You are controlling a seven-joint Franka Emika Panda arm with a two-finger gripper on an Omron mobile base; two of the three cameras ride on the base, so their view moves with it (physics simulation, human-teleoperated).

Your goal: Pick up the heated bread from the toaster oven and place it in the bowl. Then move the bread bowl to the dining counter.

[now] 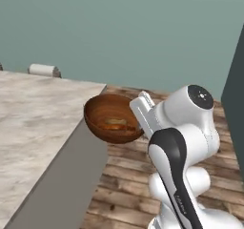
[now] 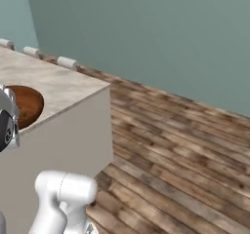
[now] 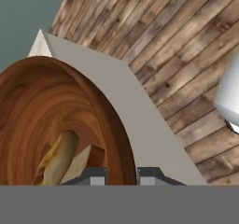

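Observation:
The glossy reddish-brown bowl (image 1: 113, 117) hangs in the air at the near corner of the marble dining counter (image 1: 38, 113), partly past its grey side. The tan bread (image 1: 116, 124) lies inside the bowl. My gripper (image 1: 140, 127) is shut on the bowl's right rim. In the hand view the rim of the bowl (image 3: 51, 106) runs between my two fingertips (image 3: 94, 177), with the bread (image 3: 58, 158) low inside. From the right base view the bowl (image 2: 28, 105) overlaps the counter (image 2: 68, 89) edge; I cannot tell whether it touches. The toaster oven is out of view.
White cylinders (image 1: 44, 70) (image 2: 67, 62) lie along the counter's far edge. Wooden plank floor (image 2: 171, 145) spreads right of the counter below a teal wall. A dark cabinet side (image 1: 234, 89) stands at the right edge of the left base view.

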